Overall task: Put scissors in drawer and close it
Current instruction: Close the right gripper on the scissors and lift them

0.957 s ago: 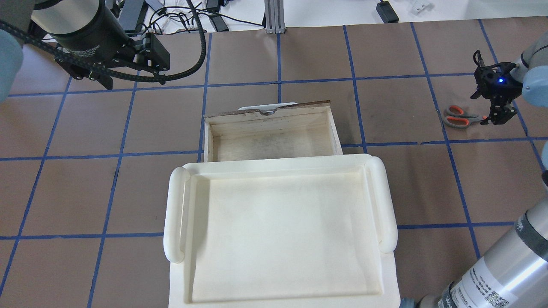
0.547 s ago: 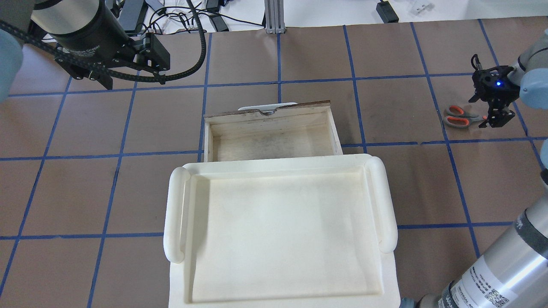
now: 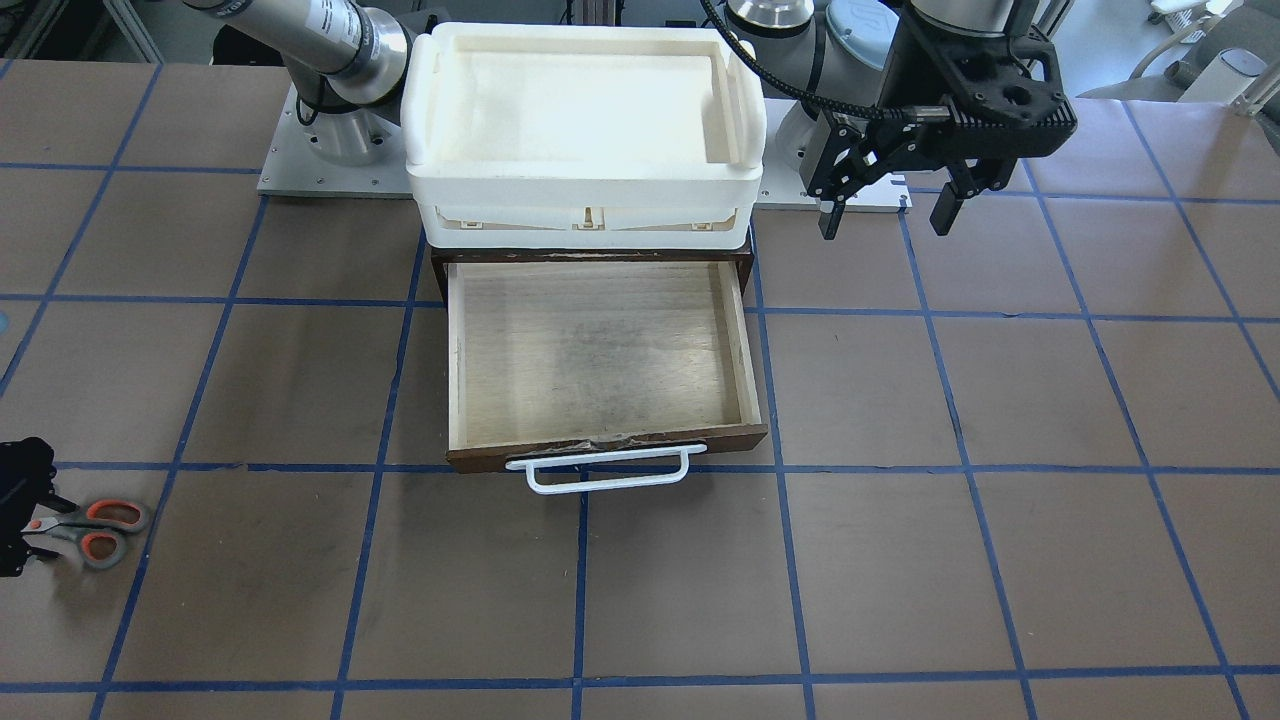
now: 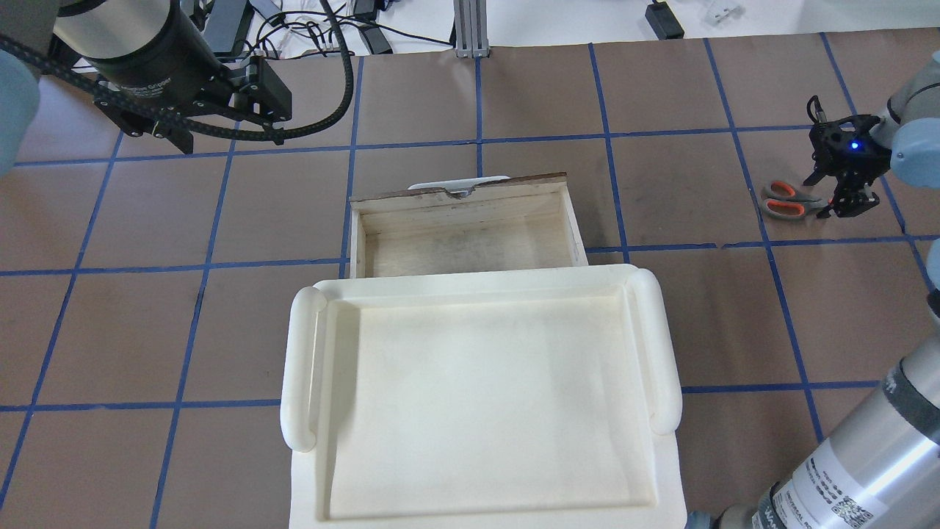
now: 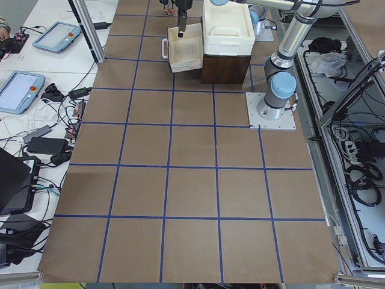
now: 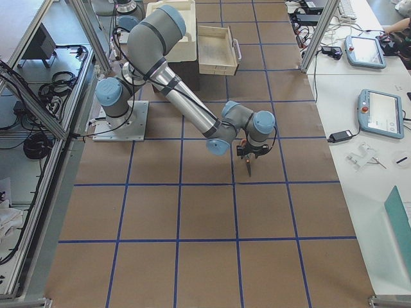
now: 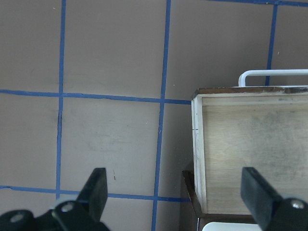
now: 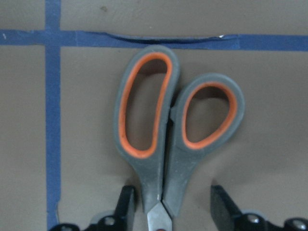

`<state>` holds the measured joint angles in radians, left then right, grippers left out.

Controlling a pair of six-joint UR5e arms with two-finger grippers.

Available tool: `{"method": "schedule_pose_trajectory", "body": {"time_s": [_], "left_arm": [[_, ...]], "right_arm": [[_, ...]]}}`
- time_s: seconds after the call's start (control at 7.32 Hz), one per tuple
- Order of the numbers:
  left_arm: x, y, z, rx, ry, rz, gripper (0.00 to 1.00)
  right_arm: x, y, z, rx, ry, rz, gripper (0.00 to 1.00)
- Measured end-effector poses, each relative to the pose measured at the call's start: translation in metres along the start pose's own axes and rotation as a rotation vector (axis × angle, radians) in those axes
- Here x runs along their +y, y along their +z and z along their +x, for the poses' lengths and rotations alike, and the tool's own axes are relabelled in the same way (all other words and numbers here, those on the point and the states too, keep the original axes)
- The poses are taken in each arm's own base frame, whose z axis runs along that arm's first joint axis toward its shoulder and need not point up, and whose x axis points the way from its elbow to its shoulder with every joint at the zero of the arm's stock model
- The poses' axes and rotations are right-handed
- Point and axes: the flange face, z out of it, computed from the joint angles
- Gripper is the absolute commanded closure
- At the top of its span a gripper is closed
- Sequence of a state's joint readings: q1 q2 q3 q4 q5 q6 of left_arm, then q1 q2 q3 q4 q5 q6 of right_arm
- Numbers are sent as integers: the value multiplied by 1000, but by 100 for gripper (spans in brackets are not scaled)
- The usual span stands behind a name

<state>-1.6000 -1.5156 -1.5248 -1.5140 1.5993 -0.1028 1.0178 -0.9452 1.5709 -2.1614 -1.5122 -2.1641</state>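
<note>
Scissors (image 3: 92, 528): lying flat on the worktop (image 3: 950, 400) on the robot's right side, well apart from the drawer. The grey loops with orange lining point towards the drawer side. The blades are hidden under the right tool. In the wrist view a blue tape line runs just beyond the loop ends.

Right tool (image 8: 173, 207): low over the scissors, spread moderately. One finger (image 8: 126, 204) stands on each side of the handle shanks, just below the loops. The near finger sits just beside the grey handle; whether it touches cannot be told. A gap shows on the other side. Nothing is gripped.

Left tool (image 3: 885, 215): spread wide, holding nothing, raised above the worktop on the robot's left of the drawer, away from the robot's base.

Drawer (image 3: 600, 350): pulled out, with a pale worn floor and nothing lying in it. The dark front and white bar handle (image 3: 600, 470) face away from the robot.

White tray (image 3: 585, 190): sits on top of the dark cabinet (image 5: 222, 69) from which the drawer projects.

Worktop: brown surface with a blue tape grid.
</note>
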Motion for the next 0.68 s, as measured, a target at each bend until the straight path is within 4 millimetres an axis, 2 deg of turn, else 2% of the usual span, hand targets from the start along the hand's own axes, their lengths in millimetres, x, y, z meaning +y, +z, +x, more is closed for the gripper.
{"method": "schedule_pose_trajectory", "body": {"time_s": [0.68], "left_arm": [[0, 0, 0, -1, 0, 0, 0]], "right_arm": [[0, -15, 2, -6, 0, -62, 100]]}}
